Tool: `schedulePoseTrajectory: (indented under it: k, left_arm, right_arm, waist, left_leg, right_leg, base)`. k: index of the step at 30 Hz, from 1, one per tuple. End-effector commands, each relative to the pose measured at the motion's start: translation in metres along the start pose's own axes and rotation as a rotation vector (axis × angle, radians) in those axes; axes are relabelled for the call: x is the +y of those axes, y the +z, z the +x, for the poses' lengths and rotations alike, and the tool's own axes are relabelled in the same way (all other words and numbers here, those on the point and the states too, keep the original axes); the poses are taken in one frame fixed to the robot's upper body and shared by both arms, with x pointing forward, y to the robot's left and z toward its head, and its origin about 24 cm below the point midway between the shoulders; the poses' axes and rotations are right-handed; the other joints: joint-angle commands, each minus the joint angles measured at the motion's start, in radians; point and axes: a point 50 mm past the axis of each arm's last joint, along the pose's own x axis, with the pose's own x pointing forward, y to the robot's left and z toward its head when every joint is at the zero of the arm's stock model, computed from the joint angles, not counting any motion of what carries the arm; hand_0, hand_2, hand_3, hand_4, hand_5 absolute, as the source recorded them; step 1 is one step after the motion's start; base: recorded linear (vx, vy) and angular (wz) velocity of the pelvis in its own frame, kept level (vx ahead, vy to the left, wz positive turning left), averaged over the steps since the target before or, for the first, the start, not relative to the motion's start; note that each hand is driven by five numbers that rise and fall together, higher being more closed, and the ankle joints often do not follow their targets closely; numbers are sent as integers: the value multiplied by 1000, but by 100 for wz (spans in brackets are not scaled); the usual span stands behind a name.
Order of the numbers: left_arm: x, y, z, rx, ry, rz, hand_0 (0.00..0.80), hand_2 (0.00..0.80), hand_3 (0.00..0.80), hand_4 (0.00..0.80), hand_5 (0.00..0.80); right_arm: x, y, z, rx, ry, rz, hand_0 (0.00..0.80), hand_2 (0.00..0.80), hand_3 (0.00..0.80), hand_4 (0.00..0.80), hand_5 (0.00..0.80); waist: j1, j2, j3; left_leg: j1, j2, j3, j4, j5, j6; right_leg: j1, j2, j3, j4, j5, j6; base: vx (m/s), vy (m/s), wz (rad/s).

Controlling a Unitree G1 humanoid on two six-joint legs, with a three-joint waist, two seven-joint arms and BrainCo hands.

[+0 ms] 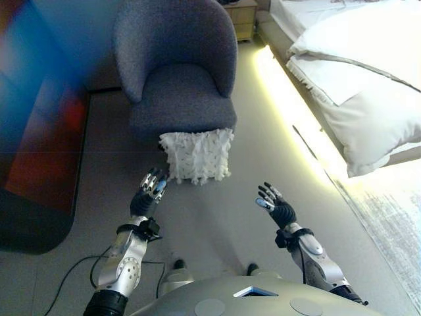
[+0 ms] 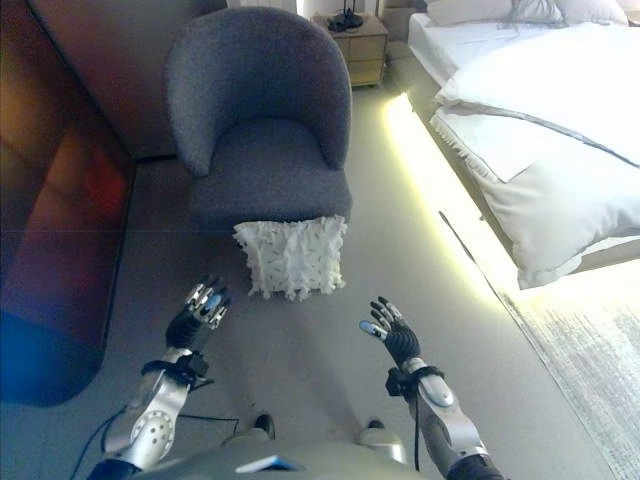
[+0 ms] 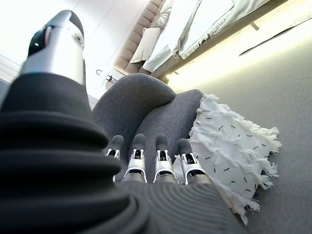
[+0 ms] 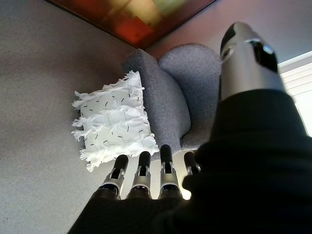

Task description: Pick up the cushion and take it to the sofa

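A white fringed cushion (image 1: 196,155) stands on the floor, leaning against the front of a grey armchair (image 1: 181,72). It also shows in the left wrist view (image 3: 231,151) and the right wrist view (image 4: 114,122). My left hand (image 1: 148,192) is open and empty, raised just short of the cushion's lower left corner. My right hand (image 1: 275,203) is open and empty, further right and nearer to me, apart from the cushion. Both hands' fingers (image 3: 158,158) are straight and point toward the cushion.
A bed (image 1: 358,66) with white bedding stands at the right, with a lit strip along its base. A wooden nightstand (image 2: 355,45) stands behind the armchair. A dark wall panel (image 2: 60,200) runs along the left. A pale rug (image 1: 395,217) lies at lower right.
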Motion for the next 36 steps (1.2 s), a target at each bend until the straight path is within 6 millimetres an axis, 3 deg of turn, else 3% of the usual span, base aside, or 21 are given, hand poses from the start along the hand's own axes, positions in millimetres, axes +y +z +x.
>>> schedulePoseTrajectory:
  k: [1, 26, 30, 36]
  left_arm:
    - [-11, 30, 15, -120, -81, 78, 0, 0, 0, 0, 0]
    - [-10, 32, 16, -118, -65, 162, 0, 0, 0, 0, 0]
    - [-16, 26, 17, -61, -146, 64, 0, 0, 0, 0, 0]
    - [-32, 13, 14, 17, -355, -192, 0, 0, 0, 0, 0]
  right_arm:
    - [15, 32, 12, -165, 55, 21, 0, 0, 0, 0, 0]
    - [14, 34, 11, -168, 50, 22, 0, 0, 0, 0, 0]
    - [22, 36, 13, -169, 159, 125, 0, 0, 0, 0, 0]
    - [39, 36, 13, -171, 411, 427, 0, 0, 0, 0, 0]
  waist:
    - [10, -12, 23]
    - [6, -9, 24]
    - [7, -10, 30]
    - [11, -5, 36]
  left_leg:
    - [13, -75, 32, 0, -81, 95]
    - [14, -73, 34, 0, -78, 92]
    - [15, -72, 35, 0, -77, 92]
    - [18, -70, 40, 0, -78, 91]
  right_leg:
    - [-33, 56, -25, 3, 4, -31]
    - [-31, 59, -25, 3, 3, -32]
    - [-30, 59, -27, 3, 5, -31]
    - [-31, 59, -33, 5, 5, -29]
  base:
    - [0, 0, 0]
    - [0, 0, 0]
    - [0, 0, 0]
    - [0, 0, 0]
